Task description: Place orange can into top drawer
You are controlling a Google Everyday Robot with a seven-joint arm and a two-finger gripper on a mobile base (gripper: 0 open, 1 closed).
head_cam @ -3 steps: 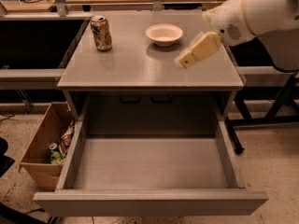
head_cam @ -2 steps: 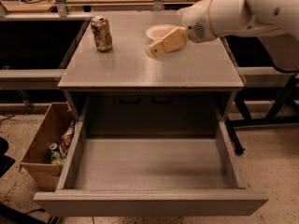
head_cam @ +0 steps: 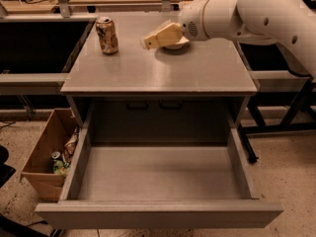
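The orange can point(head_cam: 107, 35) stands upright on the back left of the grey cabinet top point(head_cam: 163, 68). My gripper point(head_cam: 148, 42), with cream fingers, hovers over the cabinet top to the right of the can, pointing left toward it, with a gap between them. It holds nothing that I can see. The top drawer point(head_cam: 160, 174) is pulled fully open below, with nothing on its flat grey bottom.
A white bowl point(head_cam: 176, 44) sits on the cabinet top, mostly hidden behind my gripper. A brown cardboard box point(head_cam: 47, 154) with trash and a green-labelled can point(head_cam: 58, 165) stands on the floor left of the drawer. Dark table legs stand at the right.
My arm has swung left across the cabinet top, from its right side past the bowl, and the gripper is now closer to the can.
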